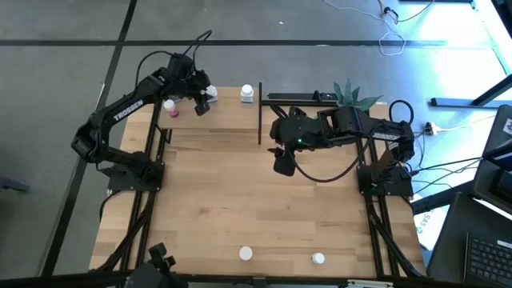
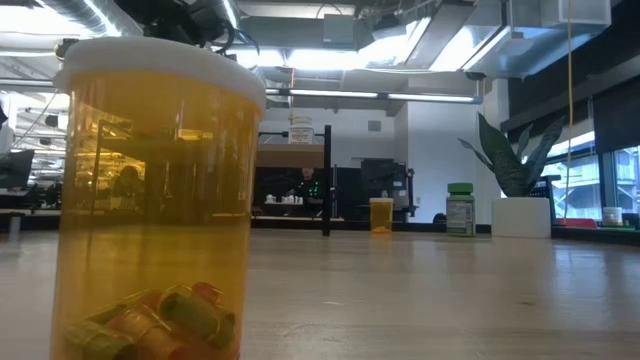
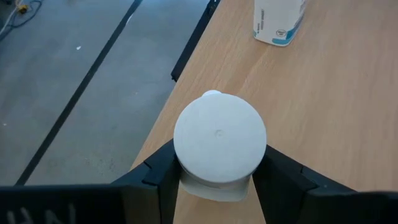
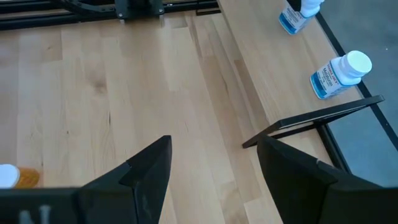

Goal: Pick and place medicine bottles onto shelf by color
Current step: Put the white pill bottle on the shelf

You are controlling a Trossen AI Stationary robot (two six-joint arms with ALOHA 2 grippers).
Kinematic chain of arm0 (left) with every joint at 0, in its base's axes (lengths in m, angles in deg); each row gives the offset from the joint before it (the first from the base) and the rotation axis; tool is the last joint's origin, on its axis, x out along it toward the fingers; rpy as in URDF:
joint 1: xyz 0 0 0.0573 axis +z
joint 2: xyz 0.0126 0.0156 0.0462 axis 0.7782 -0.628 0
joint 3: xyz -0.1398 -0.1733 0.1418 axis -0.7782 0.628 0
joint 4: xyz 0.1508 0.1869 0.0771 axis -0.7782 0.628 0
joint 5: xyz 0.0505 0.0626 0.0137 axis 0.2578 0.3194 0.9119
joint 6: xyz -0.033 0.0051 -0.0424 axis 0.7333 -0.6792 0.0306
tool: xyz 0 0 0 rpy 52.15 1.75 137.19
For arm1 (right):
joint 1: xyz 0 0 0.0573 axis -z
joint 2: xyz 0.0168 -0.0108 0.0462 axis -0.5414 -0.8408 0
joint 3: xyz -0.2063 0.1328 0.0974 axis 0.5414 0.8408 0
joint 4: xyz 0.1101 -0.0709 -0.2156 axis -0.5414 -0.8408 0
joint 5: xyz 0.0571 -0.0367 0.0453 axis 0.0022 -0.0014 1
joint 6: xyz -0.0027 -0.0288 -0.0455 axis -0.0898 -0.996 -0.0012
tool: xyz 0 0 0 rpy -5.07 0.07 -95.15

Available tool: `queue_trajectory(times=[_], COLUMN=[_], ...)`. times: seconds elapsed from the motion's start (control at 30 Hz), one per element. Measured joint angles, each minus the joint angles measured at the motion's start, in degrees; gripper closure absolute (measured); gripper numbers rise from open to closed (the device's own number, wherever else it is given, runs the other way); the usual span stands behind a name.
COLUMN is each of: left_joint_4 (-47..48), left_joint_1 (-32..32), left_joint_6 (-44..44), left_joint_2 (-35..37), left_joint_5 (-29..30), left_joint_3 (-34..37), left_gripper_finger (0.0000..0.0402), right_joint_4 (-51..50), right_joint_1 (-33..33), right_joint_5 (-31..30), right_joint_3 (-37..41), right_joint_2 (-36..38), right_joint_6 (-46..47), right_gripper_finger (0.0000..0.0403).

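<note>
My left gripper (image 1: pixel 205 99) is at the shelf's far edge (image 1: pixel 224 90), shut on a white-capped bottle (image 3: pixel 219 138) with a white and blue label. A like bottle (image 1: pixel 247 94) stands on the shelf to its right and also shows in the left wrist view (image 3: pixel 277 20). A pink bottle (image 1: pixel 170 106) stands on the shelf's left part. My right gripper (image 1: pixel 282 158) hangs open and empty over the table, right of the shelf's black post (image 1: pixel 260 112). Two more bottles (image 1: pixel 246 254) (image 1: pixel 318 258) stand at the near edge. My left gripper pinches the bottle between its two fingers (image 3: pixel 160 174), which sit on opposite sides of the body just under the white cap (image 3: pixel 186 158). The fingers come from above, pointing down. The bottle is upright. Whether its base rests on the shelf I cannot tell.
A potted plant (image 1: pixel 350 94) stands at the far edge behind my right arm. In the low view an orange bottle (image 2: pixel 155 200) stands right at the camera, with an orange bottle (image 2: pixel 381 213) and a green one (image 2: pixel 460 210) farther off. Bare tabletop (image 1: pixel 256 200) lies mid-table.
</note>
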Motion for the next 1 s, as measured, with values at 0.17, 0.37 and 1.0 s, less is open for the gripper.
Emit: queue_trajectory(times=[0.17, 0.37, 1.0], left_joint_4=[-1.23, -1.4, -1.88], left_joint_1=[0.0, 0.0, -0.02], left_joint_6=[0.04, 0.04, 0.02], left_joint_2=[-0.87, -0.9, -0.66], left_joint_5=[-0.22, -0.2, 1.31], left_joint_3=[0.0, 0.0, 0.0], left_gripper_finger=[0.0243, 0.0243, 0.0181], right_joint_4=[0.05, 0.07, 0.07], right_joint_1=[-0.01, 0.0, 0.0], right_joint_5=[0.0, 0.0, 0.0], right_joint_3=[0.0, 0.0, 0.0], right_joint_2=[0.0, 0.0, 0.0], right_joint_6=[-0.03, 0.0, 0.0], right_gripper_finger=[0.0163, 0.0163, 0.0163])
